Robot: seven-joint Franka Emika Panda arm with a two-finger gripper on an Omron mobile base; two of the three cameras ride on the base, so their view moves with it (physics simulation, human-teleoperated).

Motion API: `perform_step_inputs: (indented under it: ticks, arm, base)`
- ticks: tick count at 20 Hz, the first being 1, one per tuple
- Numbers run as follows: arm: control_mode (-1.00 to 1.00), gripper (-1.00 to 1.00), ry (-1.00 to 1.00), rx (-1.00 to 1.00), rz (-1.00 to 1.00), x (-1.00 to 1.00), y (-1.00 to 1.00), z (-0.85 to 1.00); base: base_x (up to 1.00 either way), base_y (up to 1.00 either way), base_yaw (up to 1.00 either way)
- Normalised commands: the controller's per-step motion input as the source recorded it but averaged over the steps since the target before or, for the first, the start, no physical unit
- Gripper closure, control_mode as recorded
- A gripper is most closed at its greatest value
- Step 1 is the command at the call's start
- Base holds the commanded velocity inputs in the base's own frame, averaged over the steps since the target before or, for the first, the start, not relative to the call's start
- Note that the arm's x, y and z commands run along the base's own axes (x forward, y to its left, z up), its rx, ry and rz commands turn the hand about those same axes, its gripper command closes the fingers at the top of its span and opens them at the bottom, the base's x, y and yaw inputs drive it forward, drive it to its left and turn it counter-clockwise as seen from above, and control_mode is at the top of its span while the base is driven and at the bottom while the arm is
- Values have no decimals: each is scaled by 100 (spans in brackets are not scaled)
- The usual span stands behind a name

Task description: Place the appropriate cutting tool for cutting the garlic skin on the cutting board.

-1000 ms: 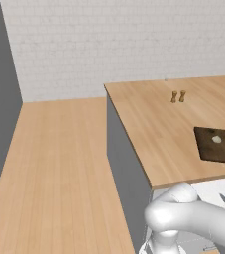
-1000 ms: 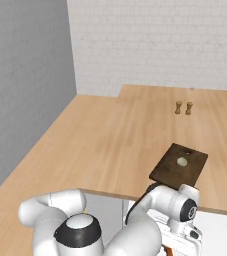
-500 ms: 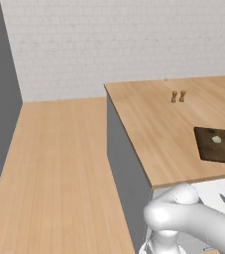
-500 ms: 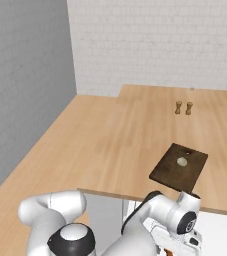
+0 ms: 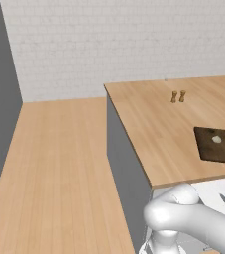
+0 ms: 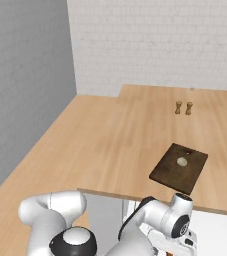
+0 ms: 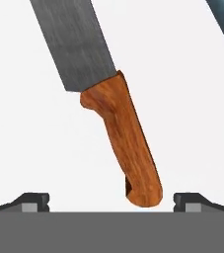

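The arm is reaching down below the edge of the counter (image 6: 110, 145), and the gripper (image 7: 111, 200) is hanging right over the knife (image 7: 111, 113), which is lying on a plain white surface. In the hand view the jaws are standing wide, one tip on each side of the butt of the orange-brown handle and both clear of it, so nothing is being held. The grey blade is running away up the picture, past the top edge.

Up on the counter, the cutting board (image 6: 179, 167) is lying near the front edge with the garlic (image 6: 182, 161) sitting on it; the two wooden shakers (image 6: 183, 107) are standing close together, farther back.

What is worrying me is where the grip is lining up: the tips are bracketing only the very end of the handle. Closing there could be pinching the rounded butt, and the knife might squirt out or pivot blade-down on the lift. The handle also seems to be lying slightly askew between the tips, though that is hard to judge from this angle. Carrying it up, the long blade could be catching the counter's edge, or knocking the garlic off the board
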Motion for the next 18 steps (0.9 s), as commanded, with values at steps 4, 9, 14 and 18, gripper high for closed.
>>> perform_step_inputs:
  ticks: [4,9,14,18]
  arm:
    - [-100,-100,-3,0,4,19,-6,-11]
    - [-100,-100,-2,0,5,37,-25,-2]
    - [-100,-100,0,0,5,26,-8,-31]
    - [-100,-100,0,0,6,20,0,-36]
  base:
    - [0,0,0]
    - [0,0,0]
    - [0,0,0]
    - [0,0,0]
